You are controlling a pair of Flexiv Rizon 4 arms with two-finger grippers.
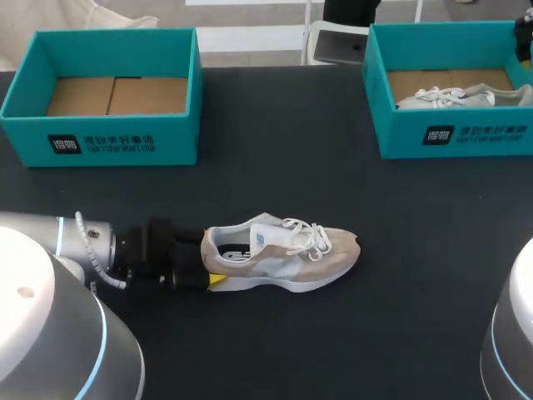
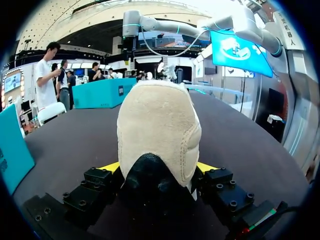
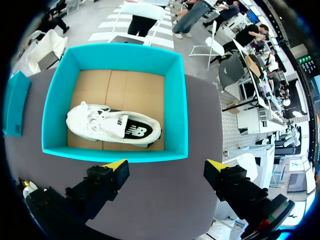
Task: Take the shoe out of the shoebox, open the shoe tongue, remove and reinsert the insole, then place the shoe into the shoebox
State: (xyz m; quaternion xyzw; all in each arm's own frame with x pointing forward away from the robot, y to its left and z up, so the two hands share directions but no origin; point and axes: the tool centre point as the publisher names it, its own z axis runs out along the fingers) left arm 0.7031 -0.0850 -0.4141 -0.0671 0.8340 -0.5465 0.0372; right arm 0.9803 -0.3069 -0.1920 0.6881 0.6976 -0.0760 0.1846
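The left claw (image 1: pixel 206 262) is shut tight on the heel of the tan shoe (image 1: pixel 283 250), lying on the table (image 1: pixel 275 350) in the lower middle, likely to keep it from sliding, while the right claw (image 3: pixel 167 170) hangs wide open and empty above the upper-right box (image 1: pixel 454 137).

A white shoe (image 3: pixel 100 125) lies in a blue-green box (image 3: pixel 115 152) with a brown floor, at the far right of the dark table (image 1: pixel 275 333).

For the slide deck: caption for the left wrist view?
Left gripper holds the beige shoe by its heel on the dark table, toe pointing away.
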